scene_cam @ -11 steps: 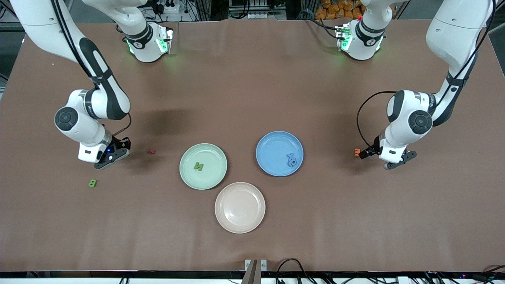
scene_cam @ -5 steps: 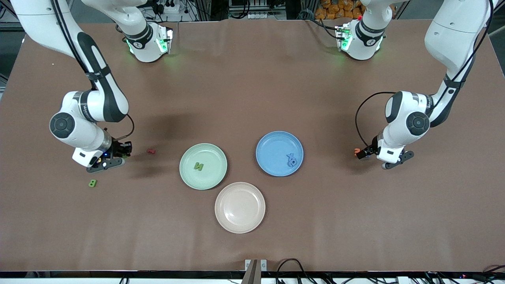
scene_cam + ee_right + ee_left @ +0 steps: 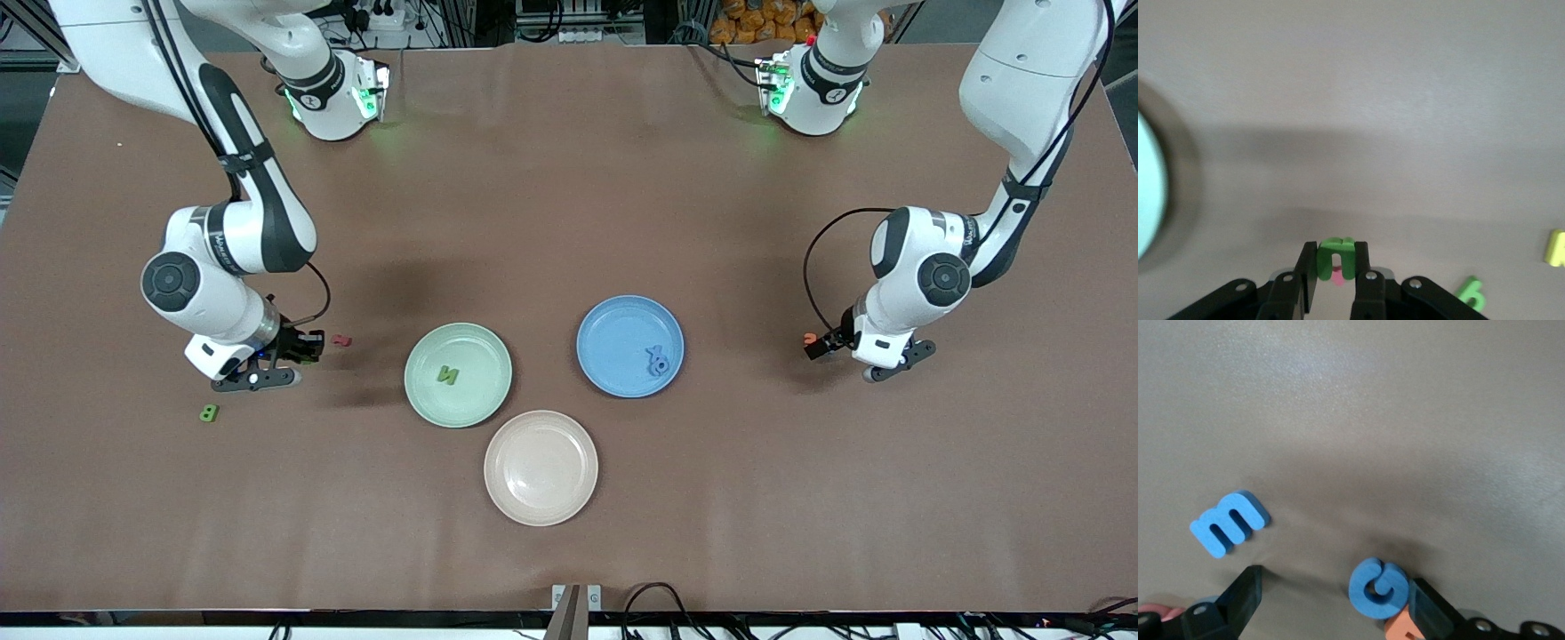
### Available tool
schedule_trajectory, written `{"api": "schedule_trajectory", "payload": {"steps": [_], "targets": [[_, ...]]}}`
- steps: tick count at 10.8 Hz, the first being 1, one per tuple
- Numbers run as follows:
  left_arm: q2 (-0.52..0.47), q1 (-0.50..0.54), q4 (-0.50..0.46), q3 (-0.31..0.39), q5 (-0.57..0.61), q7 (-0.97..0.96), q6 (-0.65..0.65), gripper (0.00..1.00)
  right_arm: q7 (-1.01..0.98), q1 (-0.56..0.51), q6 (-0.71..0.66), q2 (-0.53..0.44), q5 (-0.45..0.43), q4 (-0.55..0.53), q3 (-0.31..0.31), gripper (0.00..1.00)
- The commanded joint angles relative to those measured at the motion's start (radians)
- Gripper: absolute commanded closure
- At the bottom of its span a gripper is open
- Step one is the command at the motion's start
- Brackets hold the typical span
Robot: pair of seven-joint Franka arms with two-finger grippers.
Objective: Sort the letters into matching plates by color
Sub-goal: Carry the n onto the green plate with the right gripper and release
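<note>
In the front view, the green plate (image 3: 458,374) holds a green letter (image 3: 447,375) and the blue plate (image 3: 629,346) holds blue letters (image 3: 657,359). The beige plate (image 3: 540,468) lies nearer the camera. The right gripper (image 3: 286,348) is beside a red letter (image 3: 340,340).

In the left wrist view, the left gripper (image 3: 1331,603) has its jaws wide apart over the table, gripping nothing, with a blue G (image 3: 1378,588) at one finger.

In the right wrist view, the right gripper (image 3: 1336,267) has its jaws closed on a green n (image 3: 1336,255).
</note>
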Motion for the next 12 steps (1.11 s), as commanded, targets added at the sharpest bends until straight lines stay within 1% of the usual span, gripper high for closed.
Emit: {"api": "schedule_trajectory", "payload": {"steps": [1, 2, 4, 6, 9, 12], "targets": [[0.027, 0.011, 0.007, 0.027, 0.073, -0.025, 0.025, 0.0, 0.03, 0.041, -0.02, 0.002, 0.097, 0.036, 0.0, 0.92], [0.027, 0.011, 0.007, 0.027, 0.076, -0.025, 0.025, 0.0, 0.058, 0.061, -0.02, 0.002, 0.116, 0.039, -0.002, 0.92], [0.025, -0.009, 0.007, 0.026, 0.077, -0.069, 0.025, 0.0, 0.131, 0.103, -0.018, 0.014, 0.118, 0.057, 0.0, 0.92], [0.024, -0.052, 0.007, 0.024, 0.077, -0.141, 0.025, 0.0, 0.225, 0.149, -0.02, 0.034, 0.119, 0.085, -0.002, 0.92], [0.021, -0.125, 0.009, 0.024, 0.077, -0.249, 0.02, 0.0, 0.303, 0.207, -0.03, 0.093, 0.121, 0.152, -0.002, 0.92], [0.01, -0.115, 0.009, 0.024, 0.078, -0.223, 0.015, 0.0, 0.41, 0.258, -0.041, 0.162, 0.121, 0.235, -0.002, 0.92]]}}
